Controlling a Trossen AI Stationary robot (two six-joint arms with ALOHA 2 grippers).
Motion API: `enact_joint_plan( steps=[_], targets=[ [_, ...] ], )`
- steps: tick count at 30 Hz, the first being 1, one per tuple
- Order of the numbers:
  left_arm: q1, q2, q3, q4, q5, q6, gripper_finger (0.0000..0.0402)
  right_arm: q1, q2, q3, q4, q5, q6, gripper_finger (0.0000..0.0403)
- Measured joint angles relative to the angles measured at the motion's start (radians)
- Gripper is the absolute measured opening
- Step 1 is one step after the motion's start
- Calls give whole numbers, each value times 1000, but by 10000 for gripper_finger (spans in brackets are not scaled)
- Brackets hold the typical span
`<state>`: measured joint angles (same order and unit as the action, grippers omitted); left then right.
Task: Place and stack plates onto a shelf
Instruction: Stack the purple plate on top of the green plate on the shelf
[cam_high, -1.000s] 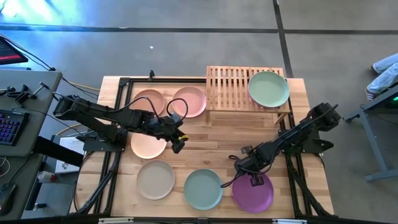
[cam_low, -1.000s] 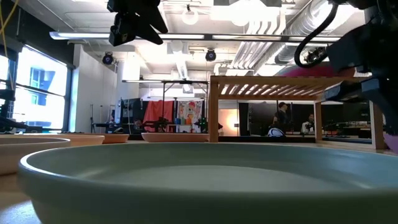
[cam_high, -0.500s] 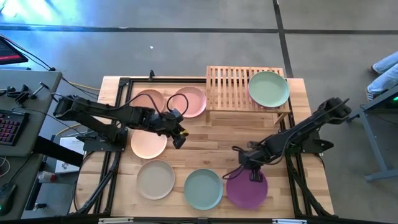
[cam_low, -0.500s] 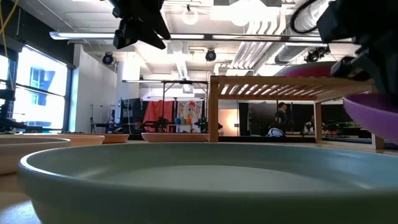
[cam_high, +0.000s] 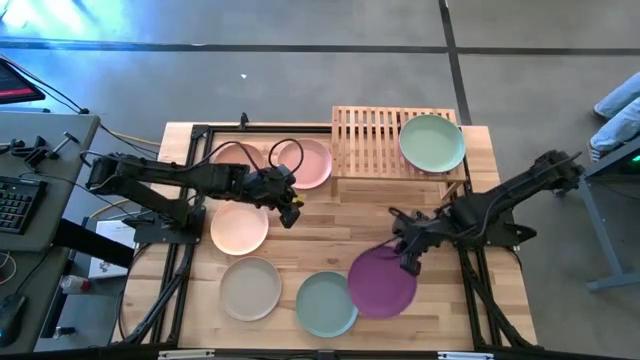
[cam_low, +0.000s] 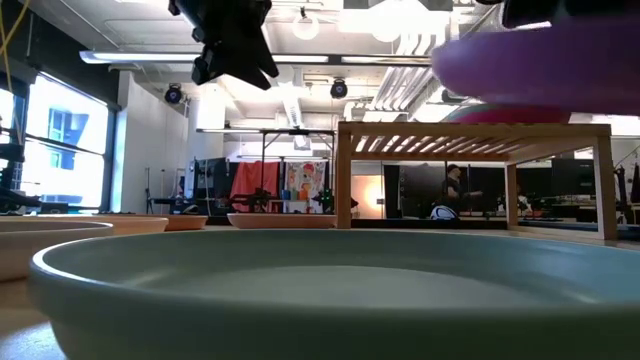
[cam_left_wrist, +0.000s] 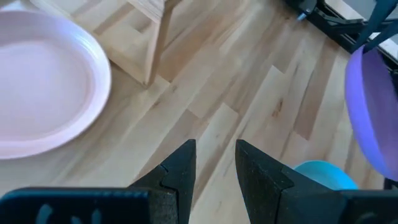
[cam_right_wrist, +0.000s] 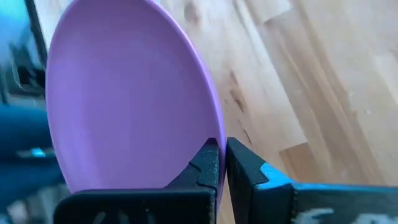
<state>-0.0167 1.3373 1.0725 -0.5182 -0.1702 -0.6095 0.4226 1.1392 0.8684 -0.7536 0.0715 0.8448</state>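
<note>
Here a purple plate (cam_high: 381, 283) hangs tilted above the bench (cam_high: 330, 220), pinched at its rim by the right pincer (cam_high: 409, 258), fingers closed tight on it. Held by one edge only, it could swing or slip on the way to the shelf (cam_high: 398, 145), where a green plate (cam_high: 432, 143) already sits. The teal plate (cam_high: 326, 303) lies just beneath it. The left pincer (cam_left_wrist: 212, 163), slightly parted and empty, hovers near the pink plate (cam_high: 306, 162), between the purple plate and that side.
</note>
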Motion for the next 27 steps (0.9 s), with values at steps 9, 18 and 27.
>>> enact_joint_plan(
  steps=[9,18,27],
  targets=[
    [38,0,0,0,1,80,102,-149,-149,0,-6,2,101,0],
    [43,0,0,-15,3,180,102,-359,-214,181,-184,87,94,0],
    [64,0,0,-21,4,264,102,-566,-211,436,-363,173,16,0]
  ],
)
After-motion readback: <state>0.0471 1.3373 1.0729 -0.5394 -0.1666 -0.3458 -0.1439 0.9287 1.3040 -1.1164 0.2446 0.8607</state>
